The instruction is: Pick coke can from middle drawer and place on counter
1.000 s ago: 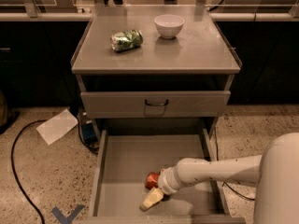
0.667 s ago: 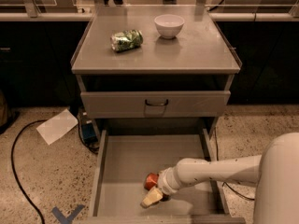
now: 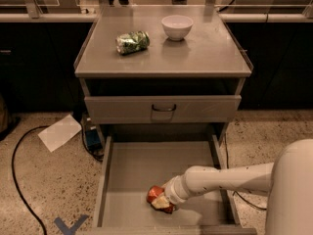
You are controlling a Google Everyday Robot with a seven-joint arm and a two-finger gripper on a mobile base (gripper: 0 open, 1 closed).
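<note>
The coke can [image 3: 155,194], red and lying on its side, is on the floor of the open middle drawer [image 3: 132,168], near its front edge. My gripper [image 3: 164,202] reaches in from the right on a white arm and sits right at the can, partly covering it. The counter [image 3: 200,53] is the grey cabinet top above the drawers.
A green-and-white can [image 3: 132,41] lies on the counter's left side and a white bowl [image 3: 177,26] stands at its back. A closed drawer front with a dark handle [image 3: 163,109] is above the open drawer. A sheet of paper [image 3: 59,132] and a black cable [image 3: 14,170] lie on the floor at left.
My gripper has partly closed on the can, which still lies in about the same place in the drawer. Nothing on the counter has moved.
</note>
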